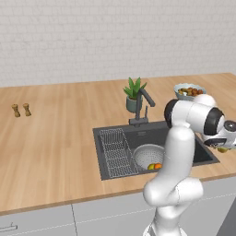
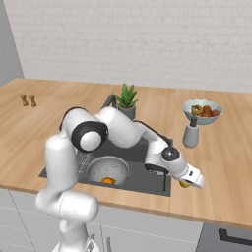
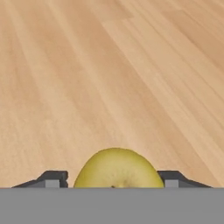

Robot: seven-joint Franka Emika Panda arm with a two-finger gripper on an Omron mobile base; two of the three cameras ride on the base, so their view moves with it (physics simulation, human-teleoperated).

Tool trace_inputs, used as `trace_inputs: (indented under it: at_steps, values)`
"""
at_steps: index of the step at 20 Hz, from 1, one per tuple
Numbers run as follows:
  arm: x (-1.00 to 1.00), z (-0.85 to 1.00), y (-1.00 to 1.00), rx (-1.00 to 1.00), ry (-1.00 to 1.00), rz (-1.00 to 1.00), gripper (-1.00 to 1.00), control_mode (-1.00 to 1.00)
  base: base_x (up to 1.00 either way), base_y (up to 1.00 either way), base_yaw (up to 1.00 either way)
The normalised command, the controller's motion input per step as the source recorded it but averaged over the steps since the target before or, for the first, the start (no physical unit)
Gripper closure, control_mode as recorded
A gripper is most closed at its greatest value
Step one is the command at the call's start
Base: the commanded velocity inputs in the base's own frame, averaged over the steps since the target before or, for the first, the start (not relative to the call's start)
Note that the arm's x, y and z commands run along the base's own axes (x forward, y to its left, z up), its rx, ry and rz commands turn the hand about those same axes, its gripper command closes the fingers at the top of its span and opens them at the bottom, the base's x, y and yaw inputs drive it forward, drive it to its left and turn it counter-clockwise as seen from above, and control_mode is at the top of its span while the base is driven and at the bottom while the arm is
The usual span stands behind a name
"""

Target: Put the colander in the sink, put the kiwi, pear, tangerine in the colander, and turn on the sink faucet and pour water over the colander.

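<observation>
The silver colander [image 1: 146, 154] [image 2: 106, 169] sits in the dark sink [image 1: 203, 154] [image 2: 147, 183]. Inside it lie the orange tangerine [image 1: 158, 166] [image 2: 107, 181] and the yellow-green pear [image 1: 151, 166]. My gripper [image 1: 224, 148] [image 2: 186, 184] [image 3: 113, 178] hangs low over the wooden counter just right of the sink, open around a round yellow-olive fruit, the kiwi [image 3: 117, 168] [image 2: 184, 184]. I cannot tell whether the kiwi touches the counter. Behind the basin stands the faucet [image 1: 143, 103], with no water visible.
A pale bowl of fruit [image 1: 189, 91] [image 2: 202, 110] and a grey soap dispenser [image 2: 191, 134] stand back right of the sink. A potted plant [image 1: 133, 94] [image 2: 127, 101] is beside the faucet. A wire rack [image 1: 115, 152] lines the sink's left side. Two shakers [image 1: 21, 109] stand far left.
</observation>
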Motion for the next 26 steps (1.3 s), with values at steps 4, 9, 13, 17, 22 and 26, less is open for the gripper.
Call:
trace_inputs:
  at_steps: [4,9,13,17,22,26]
  values:
    - [-0.19,-0.04,-0.01,0.01,0.00,0.01,1.00,-1.00,0.00,0.00,0.00]
    - [-0.31,0.21,0.08,0.08,0.00,0.03,1.00,-1.00,0.00,0.00,0.00]
    - [-0.36,0.87,0.38,0.13,-0.05,0.04,1.00,-1.00,0.00,0.00,0.00]
    - [-0.13,1.00,0.67,0.14,-0.03,0.04,1.00,-1.00,0.00,0.00,0.00]
    - [0.07,1.00,0.69,0.17,0.00,0.04,1.00,-1.00,0.00,0.00,0.00]
    - [0.30,1.00,0.49,0.18,0.00,0.06,1.00,-1.00,0.00,0.00,0.00]
